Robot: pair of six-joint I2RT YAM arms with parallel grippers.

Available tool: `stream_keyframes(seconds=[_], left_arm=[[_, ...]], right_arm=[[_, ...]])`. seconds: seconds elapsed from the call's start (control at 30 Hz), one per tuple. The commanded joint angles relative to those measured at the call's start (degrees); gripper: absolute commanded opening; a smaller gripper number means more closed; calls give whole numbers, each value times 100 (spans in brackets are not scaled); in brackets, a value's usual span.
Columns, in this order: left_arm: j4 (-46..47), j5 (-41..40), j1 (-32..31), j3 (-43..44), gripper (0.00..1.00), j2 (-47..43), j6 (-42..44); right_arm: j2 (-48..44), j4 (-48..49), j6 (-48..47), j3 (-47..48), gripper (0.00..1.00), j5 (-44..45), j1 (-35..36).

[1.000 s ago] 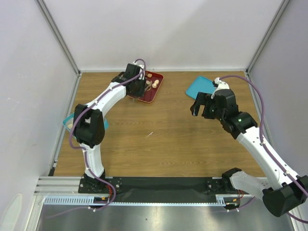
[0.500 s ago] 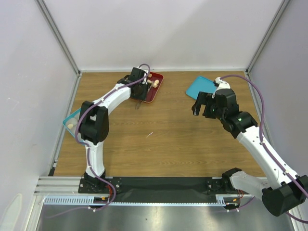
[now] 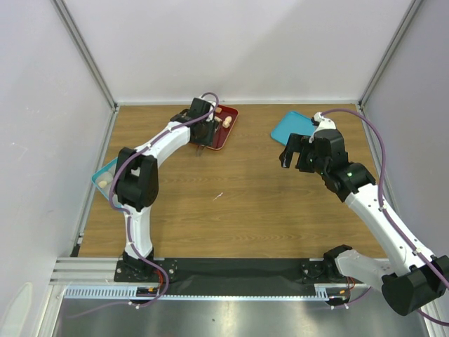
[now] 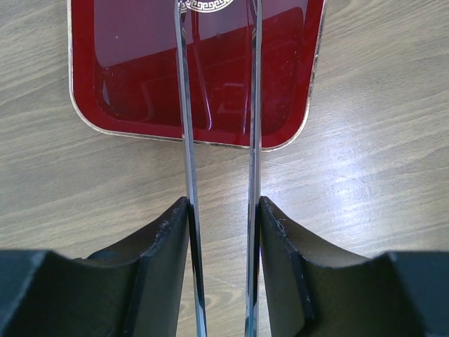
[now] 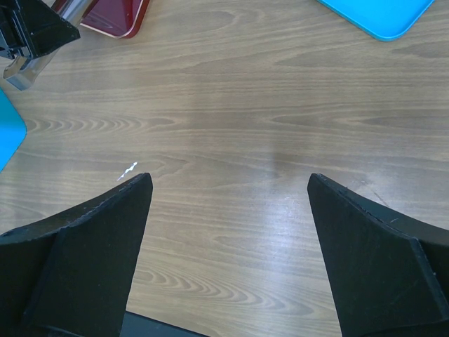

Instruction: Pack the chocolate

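The chocolate [image 3: 226, 123] shows as small pale and dark pieces in the far part of the red tray [image 3: 219, 142]. My left gripper [image 3: 203, 135] hovers over the tray's near end, shut on metal tongs [image 4: 184, 105]. The two thin blades run up over the tray's bare red floor [image 4: 126, 77], with their tips cut off at the top of the left wrist view. No chocolate is in that view. A few pale pieces lie in the teal box [image 3: 106, 170] at the left edge. My right gripper [image 3: 295, 160] hangs open over bare wood, nothing between its fingers [image 5: 91, 246].
A teal lid [image 3: 291, 126] lies at the back right, also in the right wrist view as the teal lid [image 5: 379, 14]. A small white scrap [image 3: 219, 196] sits mid-table. Grey walls and metal posts enclose the wooden table [image 3: 245, 210].
The left arm swung right and slightly nearer along the tray, uncovering more of the teal box. It has hardly moved in the last half second. The right arm has stayed put.
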Motion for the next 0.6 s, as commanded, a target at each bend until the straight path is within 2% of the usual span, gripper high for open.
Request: stream_keyframes(seconds=[0.0,0.3,0.57], left_arm=[[105,-9,-24,287,47,-221,24],[-80,18,-24,726,46,218,41],[-53,-26,-24,682,45,298,33]], right_arm=[[-57,169,-57,33,100,65,-11],[-39,212,-75,16,99,92,-28],[-13,230,-110,-28,100,92,-55]])
